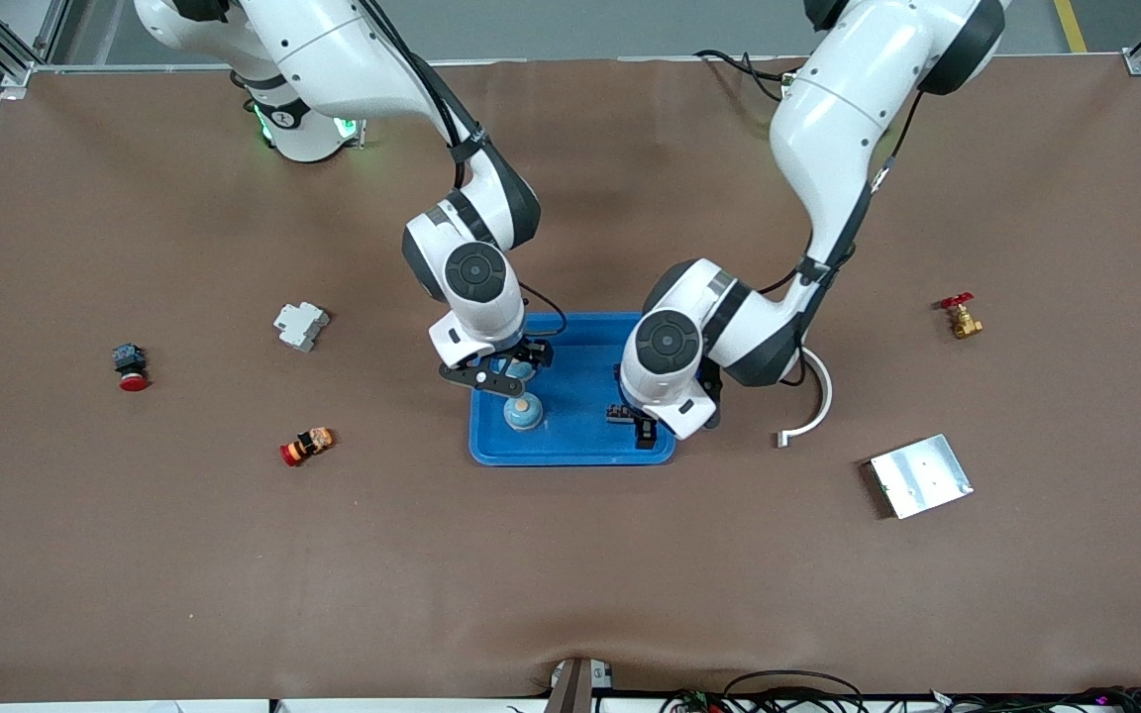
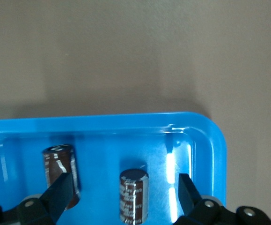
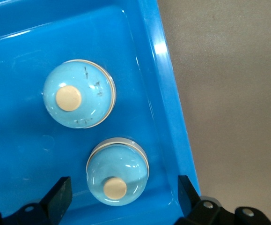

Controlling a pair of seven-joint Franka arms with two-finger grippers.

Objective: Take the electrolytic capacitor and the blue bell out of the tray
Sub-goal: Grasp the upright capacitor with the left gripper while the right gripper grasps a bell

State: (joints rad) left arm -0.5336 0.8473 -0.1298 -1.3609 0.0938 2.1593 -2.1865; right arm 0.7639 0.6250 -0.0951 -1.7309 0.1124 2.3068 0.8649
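Observation:
A blue tray (image 1: 570, 458) lies mid-table. My right gripper (image 1: 509, 374) hangs low over the tray's end toward the right arm. It is open, its fingers on either side of a light blue bell (image 3: 117, 171) without touching it. A second bell (image 3: 79, 93) stands beside it, and shows in the front view (image 1: 522, 411). My left gripper (image 1: 642, 426) is over the tray's other end. It is open around a brown capacitor (image 2: 134, 196) lying on its side, with gaps on both sides. A second capacitor (image 2: 60, 171) lies close by one finger (image 2: 58, 194).
On the brown mat lie a white breaker (image 1: 300, 325), a red push button (image 1: 130, 366) and a red-and-orange part (image 1: 306, 446) toward the right arm's end. A brass valve (image 1: 962, 317), a metal plate (image 1: 920, 475) and a white curved piece (image 1: 813, 411) lie toward the left arm's end.

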